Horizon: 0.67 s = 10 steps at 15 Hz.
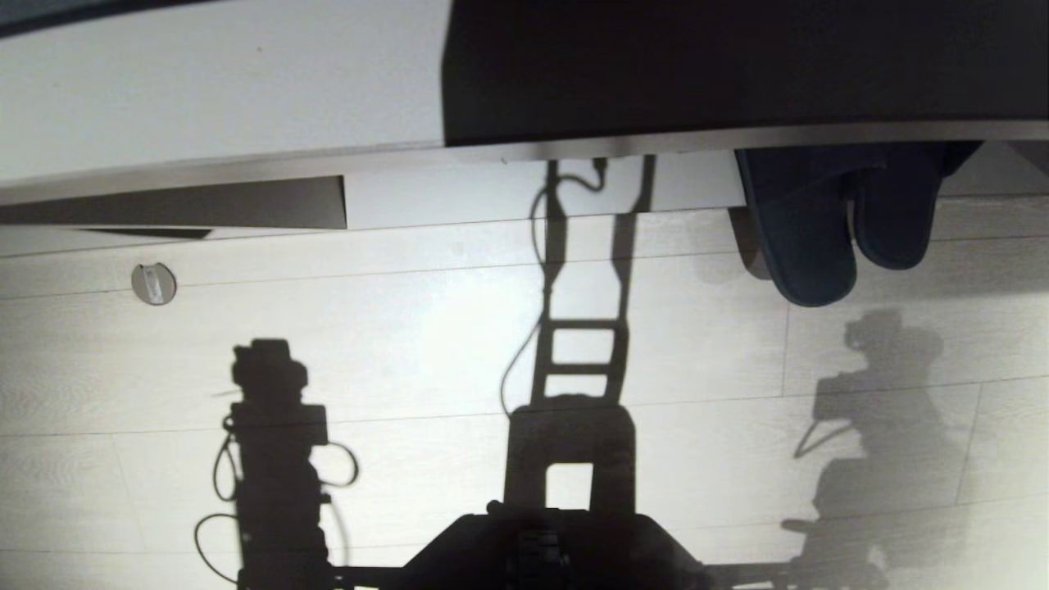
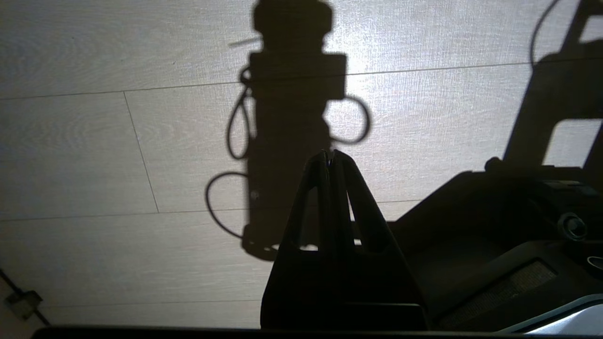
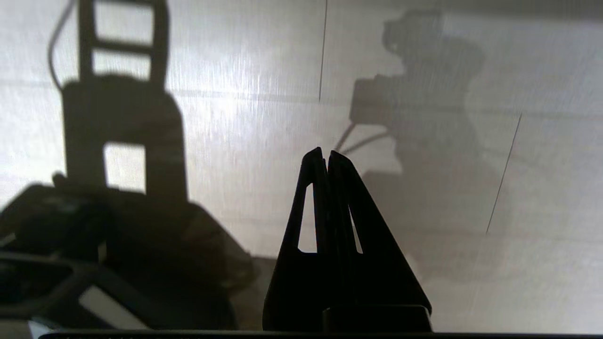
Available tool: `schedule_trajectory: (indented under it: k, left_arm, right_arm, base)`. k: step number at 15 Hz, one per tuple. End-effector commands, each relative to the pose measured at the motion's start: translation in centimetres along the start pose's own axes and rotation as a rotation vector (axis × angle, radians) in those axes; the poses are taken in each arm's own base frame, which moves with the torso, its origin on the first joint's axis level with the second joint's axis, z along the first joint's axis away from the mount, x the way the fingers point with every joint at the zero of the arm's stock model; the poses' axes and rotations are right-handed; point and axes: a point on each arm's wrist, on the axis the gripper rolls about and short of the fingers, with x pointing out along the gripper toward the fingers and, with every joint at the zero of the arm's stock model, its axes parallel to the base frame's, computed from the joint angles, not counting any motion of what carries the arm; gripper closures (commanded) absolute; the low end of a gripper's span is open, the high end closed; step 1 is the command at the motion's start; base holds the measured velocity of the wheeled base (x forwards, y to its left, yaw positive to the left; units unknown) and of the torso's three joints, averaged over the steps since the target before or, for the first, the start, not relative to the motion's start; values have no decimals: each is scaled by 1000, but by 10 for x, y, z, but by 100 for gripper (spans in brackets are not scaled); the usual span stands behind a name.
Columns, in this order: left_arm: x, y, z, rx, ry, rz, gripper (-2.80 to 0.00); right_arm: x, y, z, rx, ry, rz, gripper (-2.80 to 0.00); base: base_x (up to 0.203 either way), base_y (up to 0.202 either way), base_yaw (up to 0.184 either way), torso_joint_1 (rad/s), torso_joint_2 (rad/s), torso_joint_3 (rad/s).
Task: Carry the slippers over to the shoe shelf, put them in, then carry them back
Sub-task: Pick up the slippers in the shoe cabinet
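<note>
We see only the rounded toes of the dark navy soft fabric slippers [image 1: 836, 233]; their heels are hidden under the pale ledge [image 1: 574, 152]. The black right gripper [image 3: 326, 153] is fully closed, empty, above pale wood-grain floor [image 3: 541, 263]. The left gripper [image 2: 330, 154] likewise. Slippers lie well apart from both.

Floor [image 1: 410, 344]: pale wood-grain planks, thin dark seams. Strong light from behind, hard shadows thrown fwd across boards. Pale-topped furniture edge [image 1: 205, 90] along far side, dark recess [image 1: 737, 65] beneath. Small round metal fitting [image 1: 153, 283] set in floor, far-left.
</note>
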Motion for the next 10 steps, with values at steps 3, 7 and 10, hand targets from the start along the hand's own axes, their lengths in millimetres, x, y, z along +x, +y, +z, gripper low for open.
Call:
schedule_trajectory:
  k: [3,7,10]
  left_arm:
    - [0,0,0,-1,-1,1,0]
    - [0,0,0,-1,-1,0,0]
    - [0,0,0,-1,-1,0,0]
  right_arm:
    - [41,-4,50,-2,18,-19,0]
    - [85,-9,80,-8,-50,-55,0]
    - [116,-13,82,-11,-59,-83,0]
  base:
    - [0,0,0,0,0,0]
    - [0,0,0,0,0,0]
    - [0,0,0,0,0,0]
